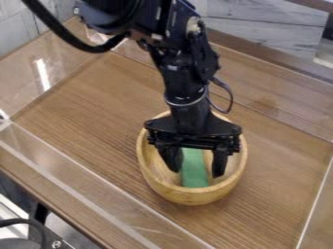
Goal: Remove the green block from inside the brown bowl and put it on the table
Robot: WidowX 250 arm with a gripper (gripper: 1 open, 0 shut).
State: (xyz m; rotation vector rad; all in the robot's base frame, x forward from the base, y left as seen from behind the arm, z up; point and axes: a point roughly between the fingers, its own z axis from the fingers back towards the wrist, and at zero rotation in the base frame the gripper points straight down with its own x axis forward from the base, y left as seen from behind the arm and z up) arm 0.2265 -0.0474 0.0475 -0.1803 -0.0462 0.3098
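Your black two-fingered claw (193,156) points almost straight down into the round, shallow, light-brown wooden bowl (156,173) in the lower centre of the frame. Its jaws are spread wide, one dark finger (166,156) to the left and the other to the right, and both reach below the thick rim into the hollow of the bowl.

The small, flat, bright green rectangular block (193,165) lies inside the bowl, leaning along the inner slope with its long side running from the upper middle of the hollow toward the lower right. You can see it between the two fingers. The fingers stand on either side of it, but the view does not let you tell whether either one touches the block, and nothing is clamped.

The bowl itself sits on the medium-brown wood-grain tabletop (92,107), which fills most of the picture. Clear acrylic walls (53,44) edge the tabletop; you can see them along the upper left and the lower left of the frame, catching pale reflections.

The black arm (182,58) comes in from the top of the frame, bends over the middle of the table and drops to the claw, with a black cable looping beside it. The arm hides the far part of the bowl's rim from you.
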